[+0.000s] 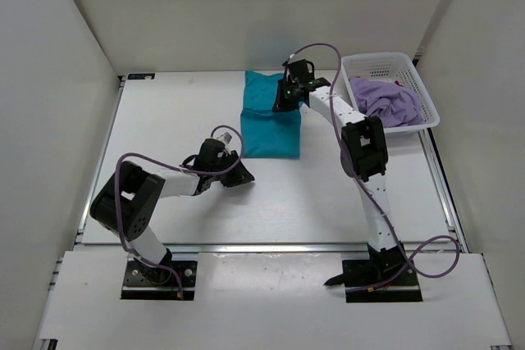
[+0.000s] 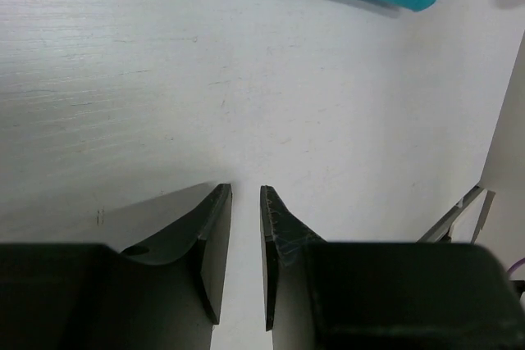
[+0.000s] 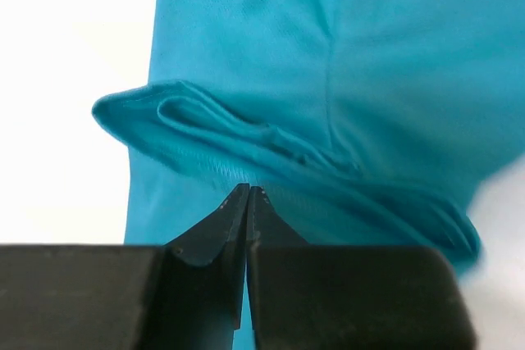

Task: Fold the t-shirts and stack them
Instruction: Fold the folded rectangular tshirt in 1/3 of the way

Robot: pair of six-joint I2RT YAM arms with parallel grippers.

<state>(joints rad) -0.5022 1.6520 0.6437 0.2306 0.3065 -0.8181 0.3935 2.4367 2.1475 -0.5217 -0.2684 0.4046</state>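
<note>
Top view: right gripper (image 1: pixel 285 97) fingertips visible, over far part of teal t-shirt (image 1: pixel 271 133); shirt's far right corner covered by arm. Red t-shirt (image 1: pixel 399 84) only dark sliver in basket (image 1: pixel 429 116), rest buried under lavender t-shirt (image 1: pixel 384 100). Left wrist view: teal t-shirt cut off by picture's top edge; blurred grey patch in top right corner, unidentifiable. Right wrist view: teal t-shirt runs past top and right edges; lower right blurred; closed tips meet hem fold, cloth caught or not, cannot tell
</note>
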